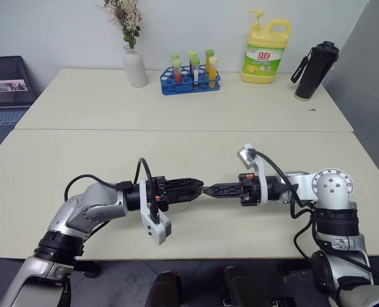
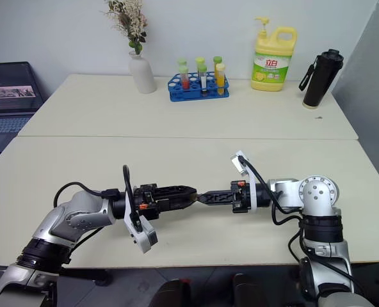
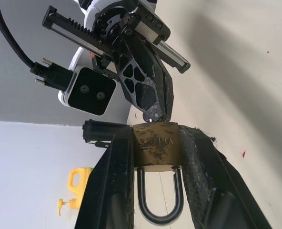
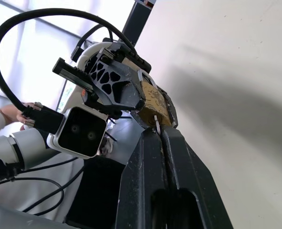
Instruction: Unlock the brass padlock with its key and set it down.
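The brass padlock point(image 3: 156, 145) is clamped by its body between the fingers of my left gripper point(image 1: 196, 187), and its silver shackle point(image 3: 160, 210) points back toward the wrist. My right gripper point(image 1: 210, 190) faces it tip to tip above the near table, shut on the key point(image 4: 156, 125). The key is a thin silver sliver that runs from the closed fingertips point(image 4: 150, 143) to the end face of the padlock point(image 4: 153, 101). How far the key sits inside the lock is hidden. Both grippers are held roughly level, well above the tabletop.
At the back of the far table point(image 1: 177, 109) stand a white vase with flowers point(image 1: 136, 66), a blue rack of test tubes point(image 1: 191, 82), a yellow detergent bottle point(image 1: 265, 54) and a black bottle point(image 1: 314, 70). A laptop point(image 1: 7, 89) sits at the far left.
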### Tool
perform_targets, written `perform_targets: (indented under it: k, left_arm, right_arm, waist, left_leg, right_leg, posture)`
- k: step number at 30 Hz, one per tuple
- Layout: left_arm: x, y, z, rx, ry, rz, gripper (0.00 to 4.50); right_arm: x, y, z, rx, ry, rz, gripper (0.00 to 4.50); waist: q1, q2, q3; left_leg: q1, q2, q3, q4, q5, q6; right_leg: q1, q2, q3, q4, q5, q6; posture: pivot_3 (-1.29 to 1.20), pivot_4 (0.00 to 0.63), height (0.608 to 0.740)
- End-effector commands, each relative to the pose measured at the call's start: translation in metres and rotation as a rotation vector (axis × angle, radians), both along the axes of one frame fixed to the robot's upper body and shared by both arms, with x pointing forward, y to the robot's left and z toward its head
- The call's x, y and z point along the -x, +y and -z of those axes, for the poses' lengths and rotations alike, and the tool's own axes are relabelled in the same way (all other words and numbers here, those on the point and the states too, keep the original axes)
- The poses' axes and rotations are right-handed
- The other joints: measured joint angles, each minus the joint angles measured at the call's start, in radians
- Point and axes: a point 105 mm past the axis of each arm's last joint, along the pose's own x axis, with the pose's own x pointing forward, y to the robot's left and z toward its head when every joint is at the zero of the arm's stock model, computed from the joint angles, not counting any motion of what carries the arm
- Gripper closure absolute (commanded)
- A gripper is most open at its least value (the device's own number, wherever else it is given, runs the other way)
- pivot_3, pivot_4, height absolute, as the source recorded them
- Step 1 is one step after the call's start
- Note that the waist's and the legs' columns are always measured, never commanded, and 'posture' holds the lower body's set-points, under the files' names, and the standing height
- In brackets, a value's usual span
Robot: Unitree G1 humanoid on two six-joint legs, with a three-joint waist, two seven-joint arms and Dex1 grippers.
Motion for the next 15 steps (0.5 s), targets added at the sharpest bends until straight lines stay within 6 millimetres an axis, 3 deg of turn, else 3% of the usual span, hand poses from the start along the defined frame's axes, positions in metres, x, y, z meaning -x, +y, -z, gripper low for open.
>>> perform_targets:
  k: [1, 5, 8, 15]
  left_arm:
    - [0.009, -0.005, -0.003, -0.004, -0.029, 0.052, 3.53]
    - [0.008, -0.005, -0.003, 0.001, -0.022, 0.044, 3.53]
    - [0.007, -0.004, -0.003, 0.005, -0.016, 0.038, 3.53]
    - [0.004, -0.002, -0.005, 0.02, 0.004, 0.013, 3.53]
  right_arm:
    - [0.001, -0.001, -0.019, -0.031, -0.082, -0.011, 4.5]
    - [0.002, -0.001, -0.019, 0.025, -0.233, 0.005, 4.5]
    - [0.004, -0.004, -0.014, 0.097, -0.372, -0.004, 3.93]
    - [0.012, -0.022, -0.003, 0.209, -0.611, -0.097, 1.35]
  waist:
    - [0.0, 0.0, 0.0]
    - [-0.001, 0.0, 0.0]
    - [-0.001, 0.0, 0.0]
    - [0.0, 0.0, 0.0]
  left_leg:
    - [0.0, 0.0, 0.0, 0.0, 0.0, 0.0]
    - [0.0, 0.0, 0.0, 0.0, 0.0, 0.0]
    - [0.0, 0.0, 0.0, 0.0, 0.0, 0.0]
    - [0.0, 0.0, 0.0, 0.0, 0.0, 0.0]
  right_leg:
    - [0.0, 0.0, 0.0, 0.0, 0.0, 0.0]
    - [-0.001, 0.0, 0.0, 0.0, -0.001, 0.001]
    - [-0.001, 0.0, 0.0, 0.0, -0.001, 0.001]
    - [-0.001, 0.0, 0.0, 0.0, -0.001, 0.001]
  posture:
    - [0.0, 0.15, 0.74]
    - [0.0, 0.15, 0.74]
    - [0.0, 0.15, 0.74]
    - [0.0, 0.15, 0.74]
